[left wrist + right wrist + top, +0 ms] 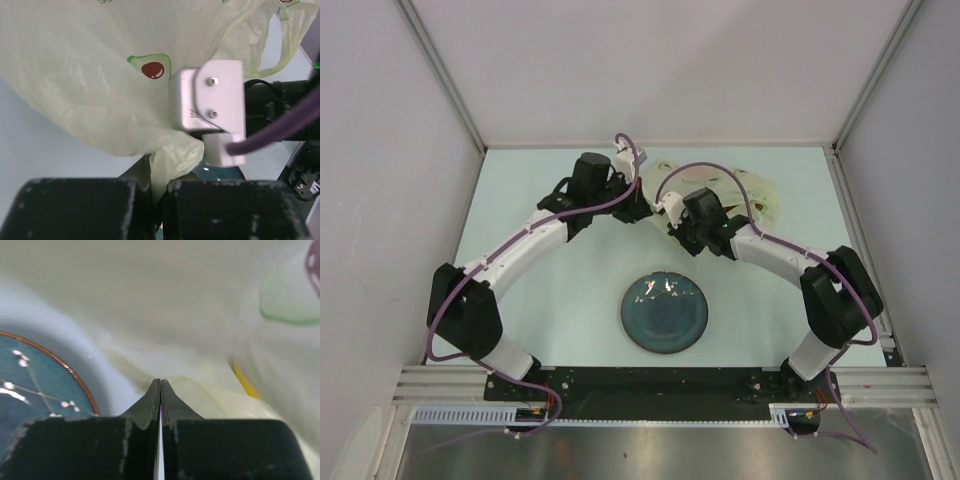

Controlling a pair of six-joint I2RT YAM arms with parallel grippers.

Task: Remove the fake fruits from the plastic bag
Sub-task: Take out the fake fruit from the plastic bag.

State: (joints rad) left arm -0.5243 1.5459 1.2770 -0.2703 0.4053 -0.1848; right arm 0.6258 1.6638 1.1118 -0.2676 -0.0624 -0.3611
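Left gripper (157, 187) is clenched on a fold of the plastic bag (745, 195), up at 12 o'clock from the plate (665, 312). My right gripper (160, 385) is pinched shut at its edge. Banana (243, 381) looks like it's inside the film, so I'd say nothing's out yet.

Pale blue table (740, 330) — plain white walls (650, 70) on three sides.

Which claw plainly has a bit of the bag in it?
The left end effector: a fold of the plastic bag runs down between its shut jaws. The right end effector is shut at the bag's edge; any pinch there is unclear.
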